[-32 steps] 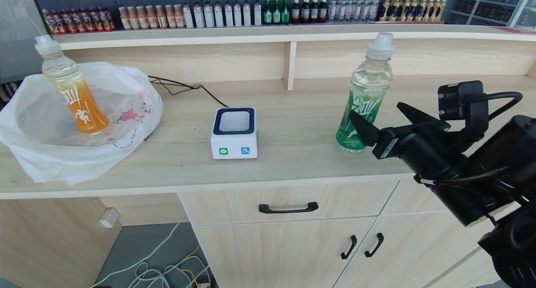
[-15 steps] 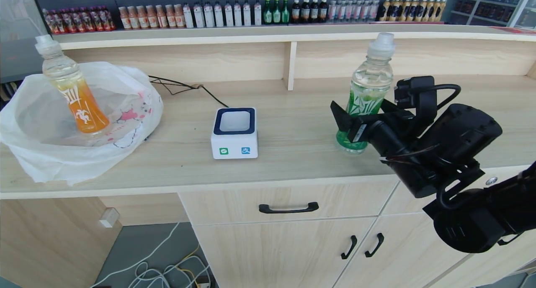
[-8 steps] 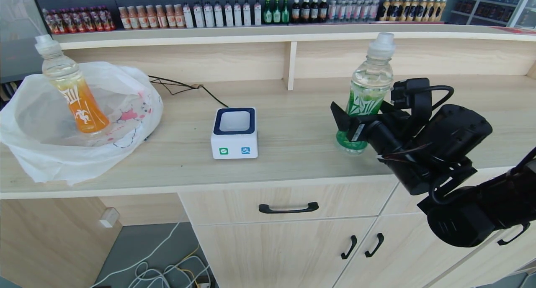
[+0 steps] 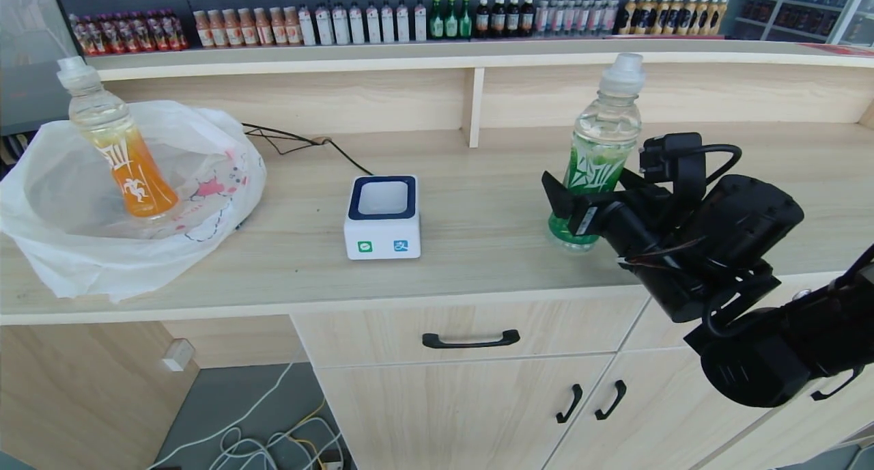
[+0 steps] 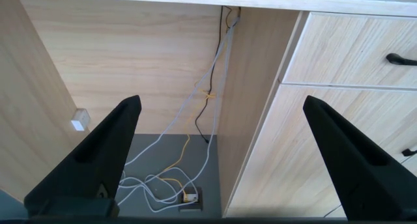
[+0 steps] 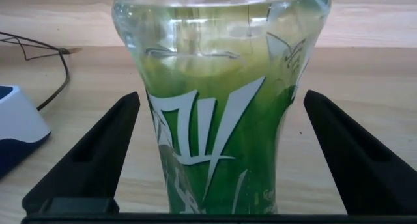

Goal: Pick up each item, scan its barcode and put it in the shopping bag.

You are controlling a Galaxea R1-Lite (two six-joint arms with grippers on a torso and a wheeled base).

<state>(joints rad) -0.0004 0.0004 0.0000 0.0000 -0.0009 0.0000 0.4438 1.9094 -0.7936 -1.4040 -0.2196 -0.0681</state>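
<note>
Black left fingers are hanging spread wide down low, facing the cupboard front and floor cables. At the frame's right, the right fingers are sitting spread either side of the green bottle with gaps both sides, not pinching it. That bottle's standing upright on the wooden surface. The scanner is sitting mid-frame, and the shopping bag at the left is holding an orange bottle, leaning. Drinks are lining the shelf along the top.
</note>
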